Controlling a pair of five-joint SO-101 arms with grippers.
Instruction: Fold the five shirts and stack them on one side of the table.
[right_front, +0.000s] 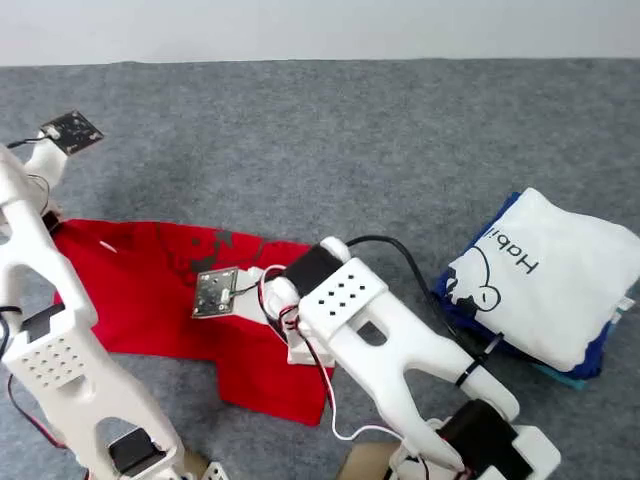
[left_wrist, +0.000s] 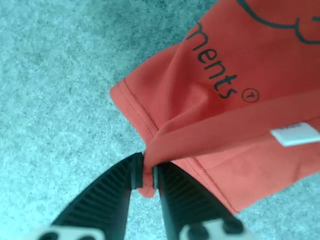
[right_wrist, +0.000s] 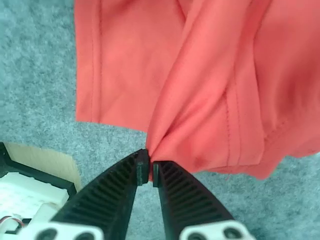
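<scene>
Grey carpeted table (right_front: 300, 120), pale wall (right_front: 300, 30) behind; left hand (left_wrist: 145, 173), right hand (right_wrist: 146, 171) each pinching red shirt (right_front: 155, 295).

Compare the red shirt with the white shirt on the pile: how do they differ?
The red shirt lies spread and rumpled on the table; the white shirt is folded compactly atop the pile. The red shirt is pinched by the left end effector and the right end effector; the white shirt is untouched. Both carry dark print.
</scene>
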